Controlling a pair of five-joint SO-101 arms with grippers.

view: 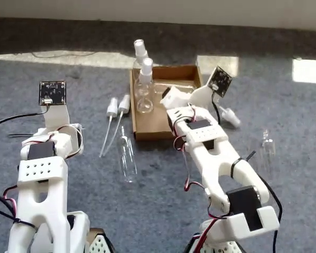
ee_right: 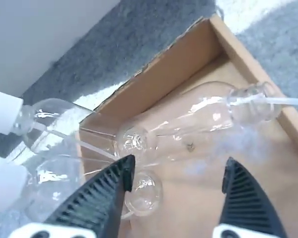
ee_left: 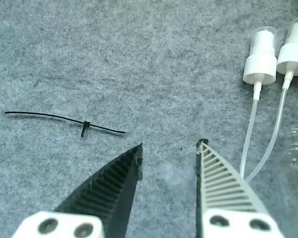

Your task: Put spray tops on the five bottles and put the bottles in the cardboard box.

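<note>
Right gripper (ee_right: 180, 166) is hanging open in the box (ee_right: 164, 64), just over a bottle (ee_right: 188, 119) lying on the floor.

Risk: closing on that slick round body is likely squirting it sideways into the capped bottles (ee_right: 44, 124) beside it, or dragging the thin tube (ee_right: 288, 101) out of its neck.

Bottle's long axis is lying flat, neck pointing at the box wall.

Left gripper (ee_left: 170, 146) is sitting open over the carpet (ee_left: 89, 49), near two loose tops (ee_left: 260, 62).
</note>
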